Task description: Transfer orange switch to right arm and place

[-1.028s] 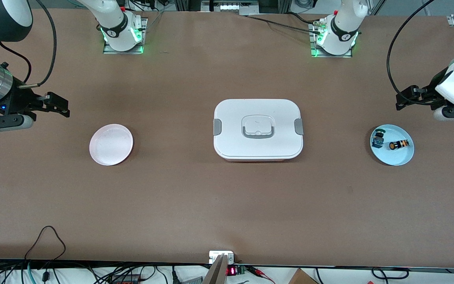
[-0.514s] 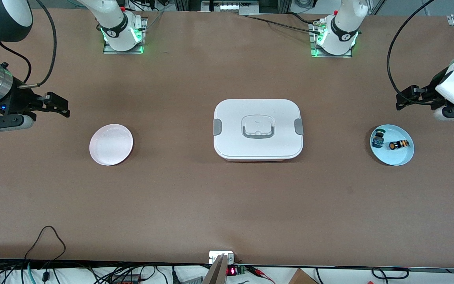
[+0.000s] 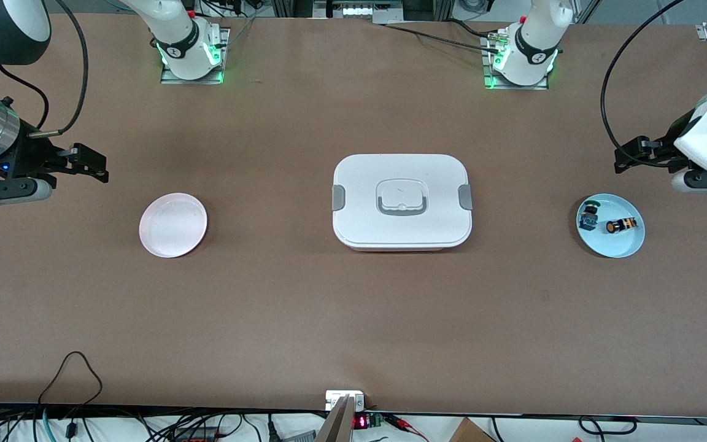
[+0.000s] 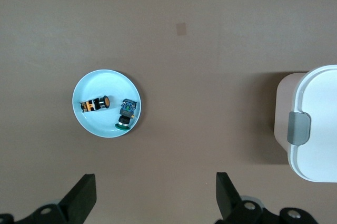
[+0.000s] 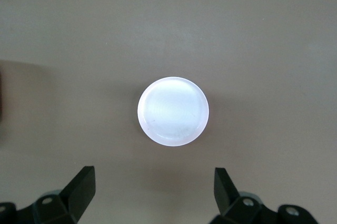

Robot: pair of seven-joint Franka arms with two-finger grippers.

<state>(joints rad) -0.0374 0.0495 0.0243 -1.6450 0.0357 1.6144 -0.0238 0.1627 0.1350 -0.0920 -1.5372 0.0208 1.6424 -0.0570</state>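
Note:
The orange switch (image 3: 623, 225) lies on its side in a light blue plate (image 3: 612, 248) at the left arm's end of the table. It also shows in the left wrist view (image 4: 95, 104). A similar blue-green part (image 3: 588, 215) lies beside it in the same plate. My left gripper (image 3: 628, 156) is open and empty, up in the air over bare table just off the blue plate's rim. My right gripper (image 3: 92, 164) is open and empty, over bare table beside a pale pink plate (image 3: 172, 224) at the right arm's end.
A closed white lunch box (image 3: 401, 201) with grey clips stands at the table's middle. Its edge also shows in the left wrist view (image 4: 316, 124). The pink plate (image 5: 172, 111) holds nothing. Brown tabletop (image 3: 353, 319) lies bare nearer the front camera.
The left arm's hand has shifted very slightly. The right arm and the things on the table have not moved.

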